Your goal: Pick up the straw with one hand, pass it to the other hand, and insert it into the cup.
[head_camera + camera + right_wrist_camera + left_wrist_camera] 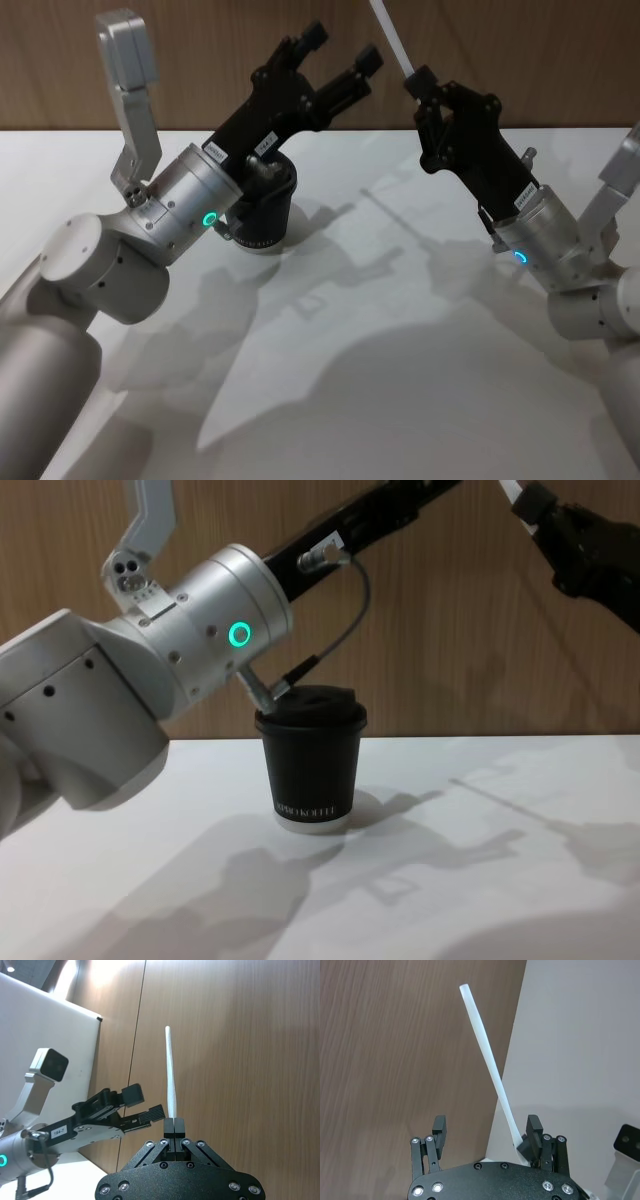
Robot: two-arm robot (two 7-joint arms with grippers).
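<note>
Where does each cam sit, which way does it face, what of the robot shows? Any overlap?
Head: high, facing forward and down at the table; both arms, left gripper open near the cup, right gripper shut on the straw.
Chest: low, facing across the table at the cup; left arm at left, right gripper top right.
Left wrist: looks along its own open fingers, straw and wooden wall beyond.
Right wrist: looks along its own shut fingers up the straw; left gripper farther off.
Shared: both wrist views show the straw.
</note>
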